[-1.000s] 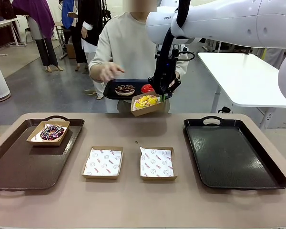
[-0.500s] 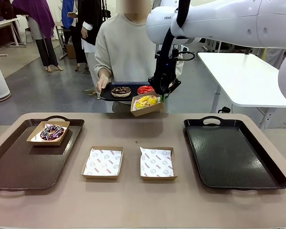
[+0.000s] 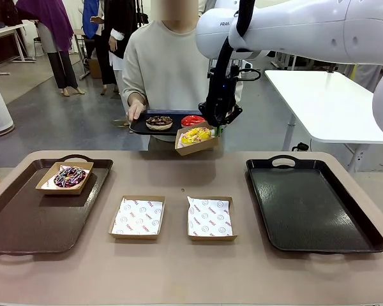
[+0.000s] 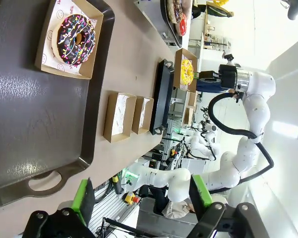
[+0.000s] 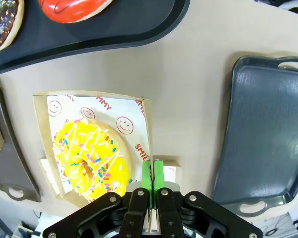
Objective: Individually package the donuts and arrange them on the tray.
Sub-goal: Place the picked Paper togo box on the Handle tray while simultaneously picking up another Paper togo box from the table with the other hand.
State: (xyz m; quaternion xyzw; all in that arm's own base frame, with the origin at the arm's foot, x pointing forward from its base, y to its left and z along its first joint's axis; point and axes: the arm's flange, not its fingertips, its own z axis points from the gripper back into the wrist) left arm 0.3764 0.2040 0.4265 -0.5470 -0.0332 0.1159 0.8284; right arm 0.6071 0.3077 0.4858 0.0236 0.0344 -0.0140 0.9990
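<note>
Pinching the rim of a box (image 3: pixel 193 147) with the right gripper (image 5: pixel 152 171), green pads pressed flat together on the card. Holding it aloft at 12 o'clock above the table (image 3: pixel 179 274), yellow donut (image 3: pixel 196 135) seated inside on the liner. Keeping that box where it hung a second ago.

Just behind it, toward 11 o'clock, seeing the person's tray (image 3: pixel 140 128) slid leftward, and the hand (image 3: pixel 135 112) dropped from above it onto its left rim. Chocolate donut (image 3: pixel 159 122) and red donut (image 3: pixel 193 120) riding on it, unboxed.

Reading that as the pick done: yellow donut packaged, apart from the person's tray, ready for carrying to a table tray.

Finding the sprinkled donut (image 3: pixel 69 176) boxed at 9 o'clock on the left tray (image 3: pixel 25 223), the right tray (image 3: pixel 313 210) at 3 o'clock bare, and two empty boxes (image 3: pixel 138 217) (image 3: pixel 210 219) at 6 o'clock with liners only.

Hanging the left gripper (image 4: pixel 141 198) over the left tray's near end, jaws spread wide, gripping nothing.
</note>
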